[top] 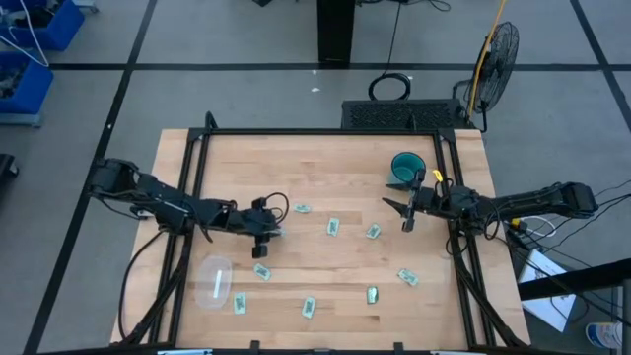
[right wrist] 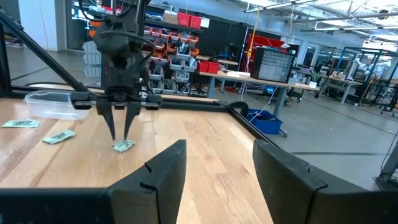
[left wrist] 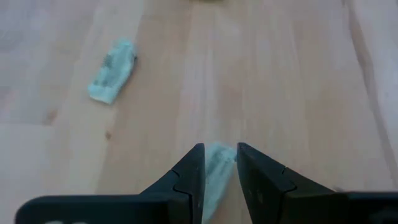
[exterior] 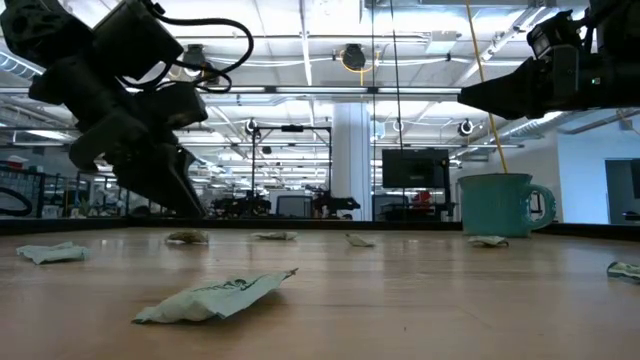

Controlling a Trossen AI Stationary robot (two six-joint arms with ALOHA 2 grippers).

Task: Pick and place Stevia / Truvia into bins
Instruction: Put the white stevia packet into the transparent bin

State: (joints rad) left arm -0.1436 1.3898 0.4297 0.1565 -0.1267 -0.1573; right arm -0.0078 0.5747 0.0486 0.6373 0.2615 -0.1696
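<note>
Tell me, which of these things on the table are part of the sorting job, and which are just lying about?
Part of the job:
- green-white sachets scattered on the wood
- clear tub
- left pincer, closing around one sachet
- right pincer, open, waiting

Just lying about:
- teal cup
- fan on the floor

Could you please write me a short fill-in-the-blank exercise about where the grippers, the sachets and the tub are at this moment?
1. The left gripper has its fingertips down around a pale green ____ on the table.
2. The clear tub holds ____ sachets.
3. The right gripper hangs with its jaws ____, holding nothing.
4. The teal cup stands nearest the ____ gripper.

Missing words: sachet; no; open; right
</note>
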